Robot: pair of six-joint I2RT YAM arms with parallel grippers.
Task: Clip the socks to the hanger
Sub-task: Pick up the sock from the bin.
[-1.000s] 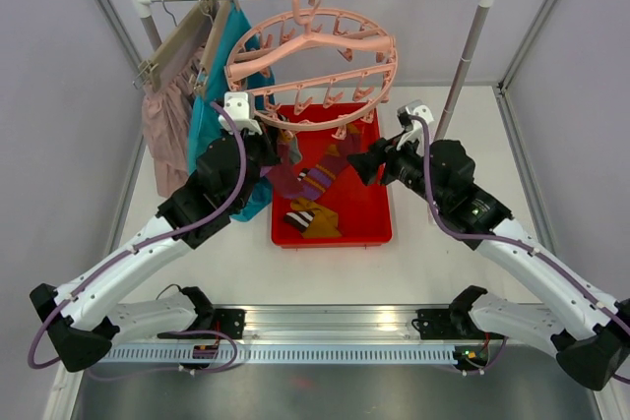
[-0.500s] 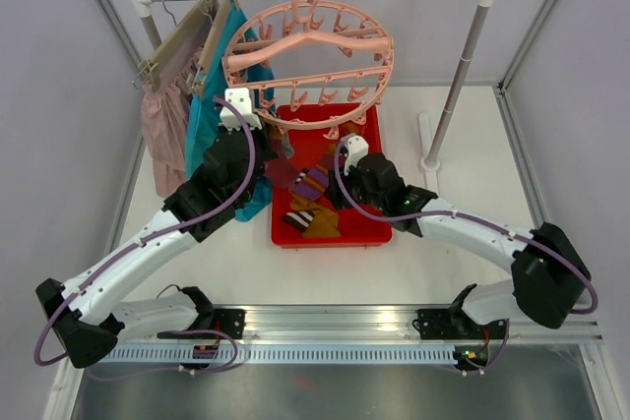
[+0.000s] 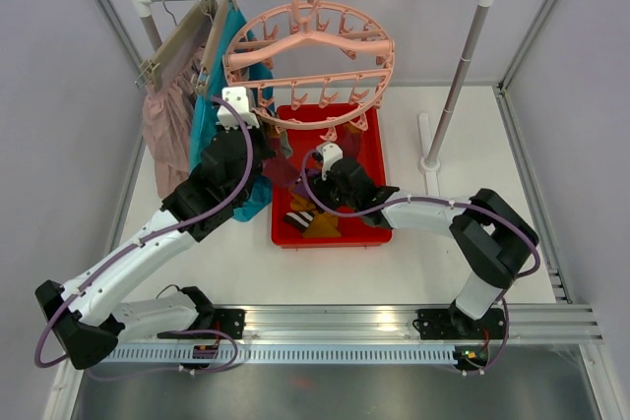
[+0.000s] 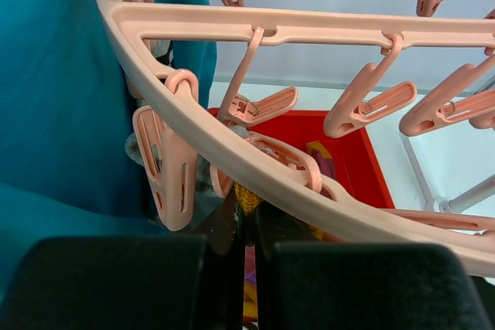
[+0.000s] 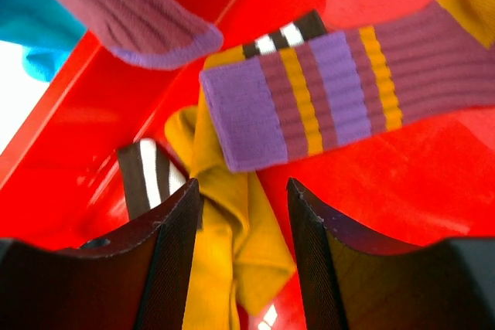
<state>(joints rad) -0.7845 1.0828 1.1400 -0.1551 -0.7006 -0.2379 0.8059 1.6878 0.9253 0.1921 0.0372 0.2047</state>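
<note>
well, striped purple sock [image 5: 309,90] overlaps crumpled mustard sock [image 5: 232,253].

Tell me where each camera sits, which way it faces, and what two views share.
Top external: above and behind the bases, looking down on hanger, red tray; both arms show.
Left wrist: beside the hanger's ring, facing forward; left jaws shut on held sock.
Right wrist: low over the tray, facing down at purple-striped sock, mustard sock; right jaws open.
Shared: both wrist views show the tray.
</note>
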